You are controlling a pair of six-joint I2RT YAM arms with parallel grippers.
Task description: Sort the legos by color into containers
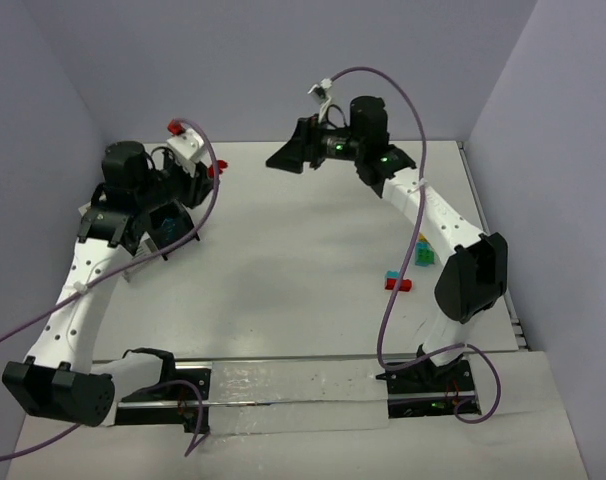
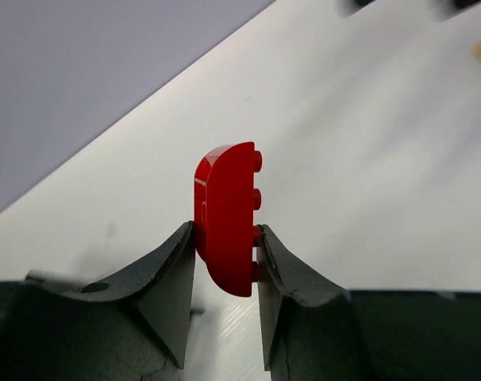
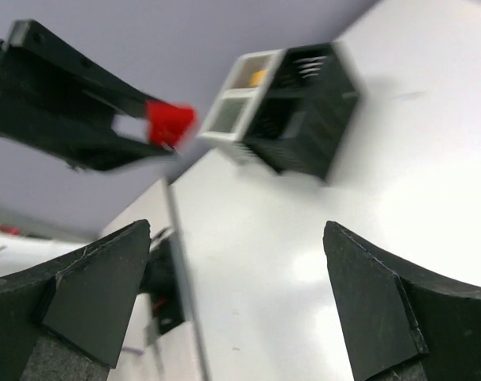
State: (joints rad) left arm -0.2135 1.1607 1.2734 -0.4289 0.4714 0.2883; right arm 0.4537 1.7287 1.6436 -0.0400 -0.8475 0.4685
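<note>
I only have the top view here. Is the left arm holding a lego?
Observer: Yes, a red lego is pinched between the left jaws.
Operator: And the right jaws?
Observer: Wide open, with nothing between them.
Operator: Anything in the bins yet?
Observer: The right wrist view shows a yellow piece inside a white bin joined to the black bin.

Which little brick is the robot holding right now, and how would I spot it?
Look to the left arm, at the far left of the table. Pinched in its tool is a rounded red brick with studs along one side. Unlike the loose bricks by the right arm, it is held clear of the table.
</note>
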